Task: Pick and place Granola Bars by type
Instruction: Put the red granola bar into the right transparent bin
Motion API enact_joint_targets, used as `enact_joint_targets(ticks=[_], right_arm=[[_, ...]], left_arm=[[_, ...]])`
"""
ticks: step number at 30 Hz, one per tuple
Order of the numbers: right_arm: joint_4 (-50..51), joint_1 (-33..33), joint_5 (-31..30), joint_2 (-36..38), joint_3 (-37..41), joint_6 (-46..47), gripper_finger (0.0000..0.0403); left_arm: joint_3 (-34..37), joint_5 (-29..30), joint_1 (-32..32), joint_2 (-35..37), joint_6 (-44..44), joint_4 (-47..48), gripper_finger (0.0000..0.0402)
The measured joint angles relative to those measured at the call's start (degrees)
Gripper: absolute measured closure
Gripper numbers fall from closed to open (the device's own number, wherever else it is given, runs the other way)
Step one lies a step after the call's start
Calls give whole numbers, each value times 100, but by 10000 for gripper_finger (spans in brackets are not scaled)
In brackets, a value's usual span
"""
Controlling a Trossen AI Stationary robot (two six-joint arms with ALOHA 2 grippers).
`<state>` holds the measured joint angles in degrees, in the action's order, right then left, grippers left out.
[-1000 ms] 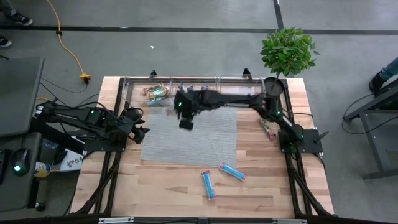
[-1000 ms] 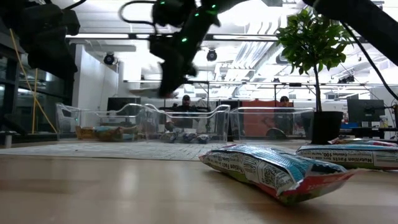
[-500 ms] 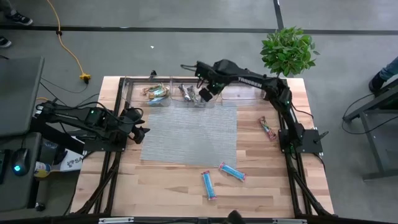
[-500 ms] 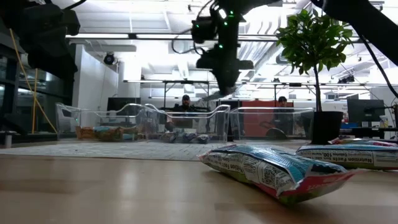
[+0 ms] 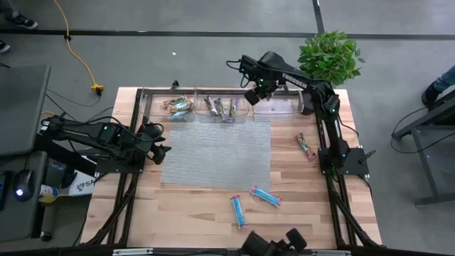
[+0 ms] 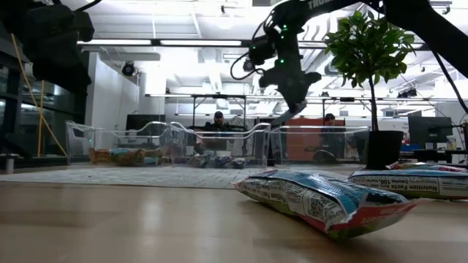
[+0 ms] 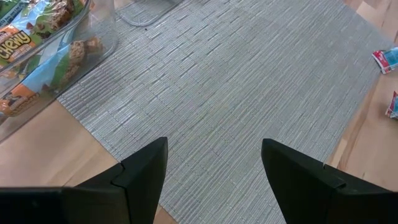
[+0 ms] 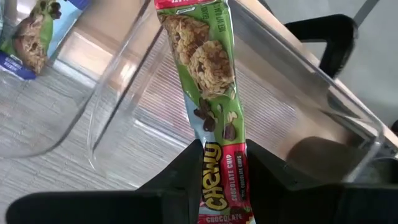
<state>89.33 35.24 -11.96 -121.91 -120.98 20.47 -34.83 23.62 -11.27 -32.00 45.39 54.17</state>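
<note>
Swinging along the counter's far edge, my right gripper (image 5: 250, 96) is now hanging over the empty bin (image 5: 274, 107), jaws pinching a green chocolate-chip bar (image 8: 208, 74); I'm judging it belongs there. Left gripper (image 7: 214, 165) is idling, jaws spread.

The wooden counter (image 5: 206, 210) is covered centrally by a grey mat (image 5: 217, 153); clear bins (image 5: 220, 107), a potted plant (image 5: 327, 60) and three loose bars (image 5: 264, 195) are carried on it.

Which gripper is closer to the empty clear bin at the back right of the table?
Right. The right gripper, shut on a green Chewy bar, hangs at the empty bin's near end. The left gripper waits open at the mat's left edge, well away.
</note>
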Motion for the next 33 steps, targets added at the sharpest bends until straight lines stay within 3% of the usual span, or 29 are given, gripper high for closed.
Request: enact_joint_targets(ticks=[12, 18, 23, 33], right_arm=[[68, 7, -29, 180, 94, -381, 314], [67, 78, 180, 179, 782, -424, 314], [74, 117, -122, 173, 1389, -403, 310], [-355, 125, -12, 615, 1746, -661, 233]], left_arm=[[0, -2, 0, 0, -1, 2, 145], [0, -4, 0, -1, 33, 0, 145], [0, -4, 0, 1, 51, 0, 145], [0, 0, 0, 2, 124, -2, 145]])
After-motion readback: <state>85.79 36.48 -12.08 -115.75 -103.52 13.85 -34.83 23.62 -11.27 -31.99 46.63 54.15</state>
